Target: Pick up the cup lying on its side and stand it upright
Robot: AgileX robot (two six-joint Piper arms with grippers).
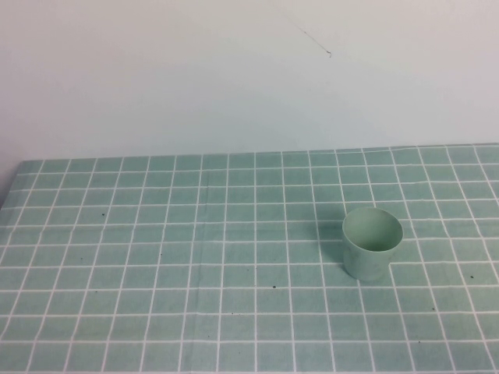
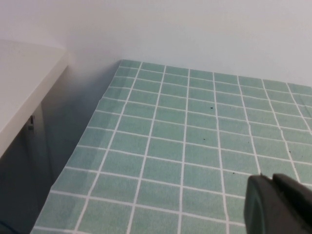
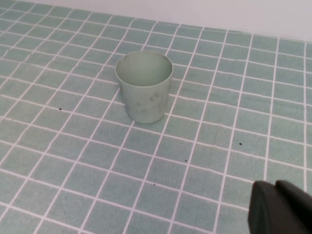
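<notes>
The cup (image 1: 372, 243) stood upright, mouth up and empty, on the tiled tablecloth (image 1: 195, 265) right of centre, well apart from every edge, open tiles all round. The left gripper (image 2: 278, 204) hung near the cloth's left edge, fingers closed on nothing. The right gripper (image 3: 280, 208) hovered apart from the cup, likewise closed and empty.
</notes>
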